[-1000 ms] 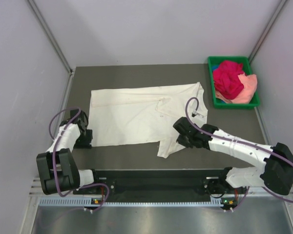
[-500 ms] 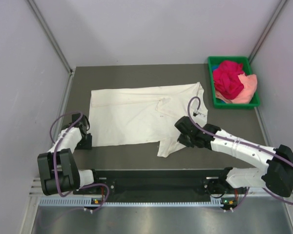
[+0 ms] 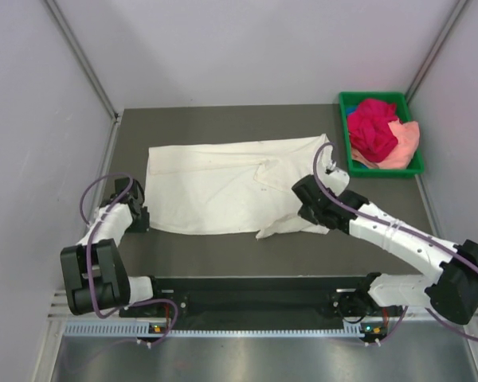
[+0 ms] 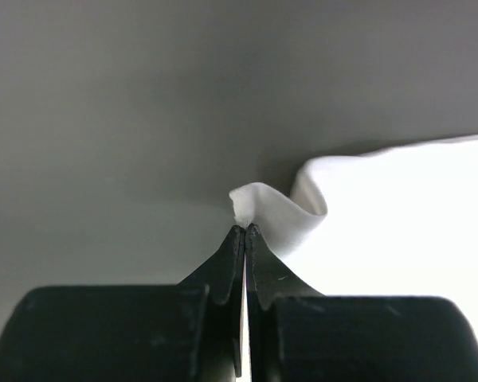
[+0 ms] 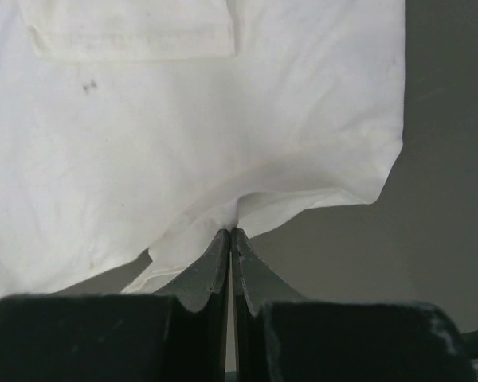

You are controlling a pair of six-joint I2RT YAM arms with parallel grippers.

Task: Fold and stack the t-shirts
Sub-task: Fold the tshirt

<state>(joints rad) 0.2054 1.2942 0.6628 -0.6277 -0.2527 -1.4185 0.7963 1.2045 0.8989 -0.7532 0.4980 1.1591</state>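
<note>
While the cream-white t-shirt (image 3: 223, 187) lies spread on the desk (image 3: 223, 123), the left tool (image 4: 244, 230) is clamped on its near-left corner and the right tool (image 5: 231, 232) pinches its near-right edge.

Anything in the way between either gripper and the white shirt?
Nothing visible. The left gripper is shut on the near left corner of the white shirt, and the right gripper is shut on its near edge.

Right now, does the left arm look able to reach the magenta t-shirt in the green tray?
Probably not. The left gripper is shut on the cream-white t-shirt, and the magenta t-shirt sits in the green tray at the far right corner.
</note>
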